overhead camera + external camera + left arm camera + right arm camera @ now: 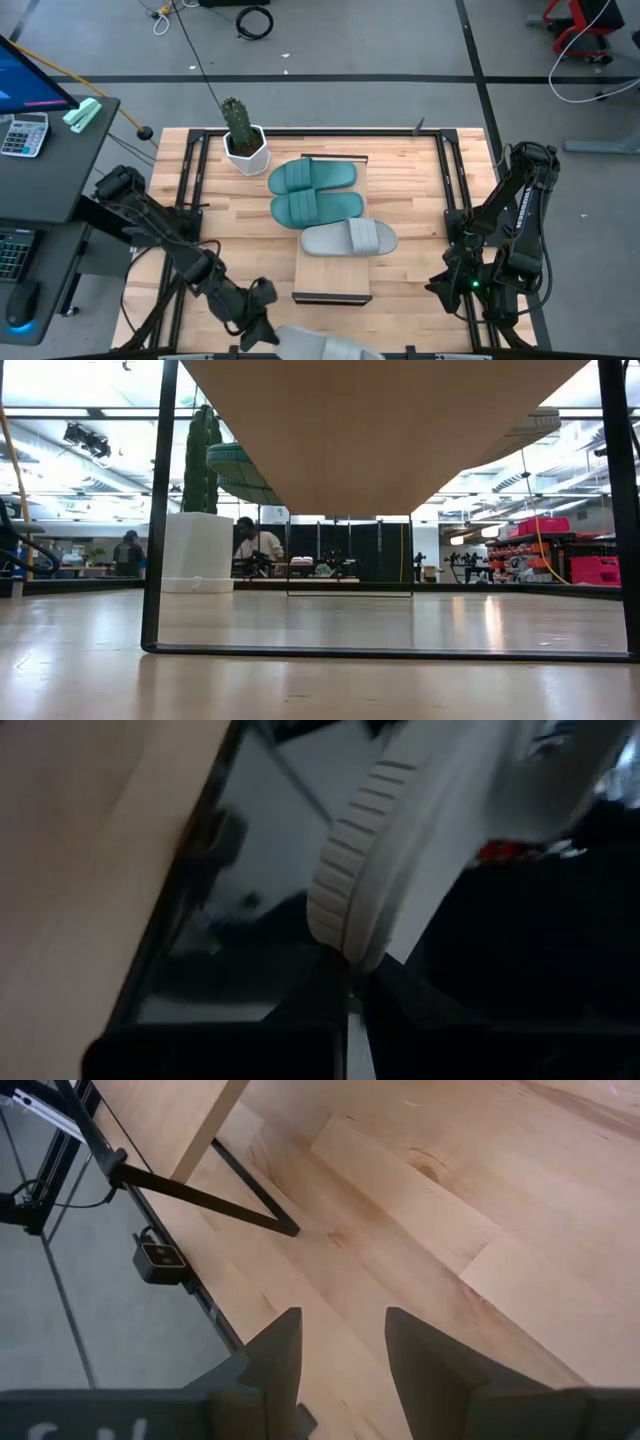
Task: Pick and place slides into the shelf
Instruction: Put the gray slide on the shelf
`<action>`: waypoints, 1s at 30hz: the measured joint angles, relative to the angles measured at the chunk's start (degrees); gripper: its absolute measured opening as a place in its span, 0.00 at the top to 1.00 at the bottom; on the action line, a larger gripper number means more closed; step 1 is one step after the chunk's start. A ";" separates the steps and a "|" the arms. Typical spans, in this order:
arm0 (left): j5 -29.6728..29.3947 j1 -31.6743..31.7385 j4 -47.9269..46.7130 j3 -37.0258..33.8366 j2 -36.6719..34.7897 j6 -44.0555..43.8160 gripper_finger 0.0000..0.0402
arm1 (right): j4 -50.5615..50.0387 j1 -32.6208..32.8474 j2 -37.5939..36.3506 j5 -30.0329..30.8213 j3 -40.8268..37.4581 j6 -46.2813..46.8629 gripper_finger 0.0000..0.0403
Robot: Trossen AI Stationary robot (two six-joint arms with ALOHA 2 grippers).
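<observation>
The shelf (333, 272) stands in the middle of the table and carries two teal slides (312, 176) (316, 209) and one light grey slide (349, 239), lying flat side by side on its board. The other grey slide (325, 346) is at the table's near edge, by my left gripper (262, 325), which is shut on it. In the left wrist view this slide (430, 830) shows its ribbed sole edge past the table's rim. My right gripper (442, 282) waits open over the table's right side, holding nothing (343, 1330). My left gripper (350, 982) pinches the grey slide between its two fingers at the end of its ribbed sole edge (338, 935). The slide reaches away from the fingers over the table's near edge. No part of it rests on the table.
A white pot with a cactus (244, 148) stands left of the shelf's far end. The shelf's dark end frame (205, 1198) is near my right gripper. Bare board (333, 280) remains at the shelf's near end. A desk with a keyboard (20, 135) is left of the table.
</observation>
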 joint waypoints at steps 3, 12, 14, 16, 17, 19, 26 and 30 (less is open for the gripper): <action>-0.58 2.75 5.13 0.00 -0.02 3.07 0.96 | 0.02 0.00 0.00 -0.02 0.00 0.06 0.62; -0.95 11.34 9.36 0.02 -0.02 1.38 0.96 | 0.07 0.00 0.00 -0.02 0.00 0.02 0.62; -1.10 12.98 8.86 0.51 -0.02 -0.22 0.96 | 0.07 0.03 0.00 -0.02 0.00 0.01 0.62; -1.08 14.62 7.33 2.07 -0.02 -1.39 0.96 | 0.13 0.07 0.00 -0.02 0.00 -0.01 0.62; -0.87 15.42 6.24 3.16 -0.02 -1.62 0.96 | 0.35 0.09 0.00 -0.02 0.00 -0.01 0.62; 0.39 17.10 2.56 5.90 -0.02 -1.61 0.96 | 0.55 0.09 0.00 -0.02 0.00 -0.03 0.62; 6.34 21.73 -28.17 18.40 -0.02 -1.48 0.96 | 0.52 0.07 0.00 -0.02 0.00 -0.62 0.62; 7.01 23.65 -37.16 22.35 -0.02 -0.63 0.96 | 0.52 0.06 0.00 0.00 0.00 -1.14 0.62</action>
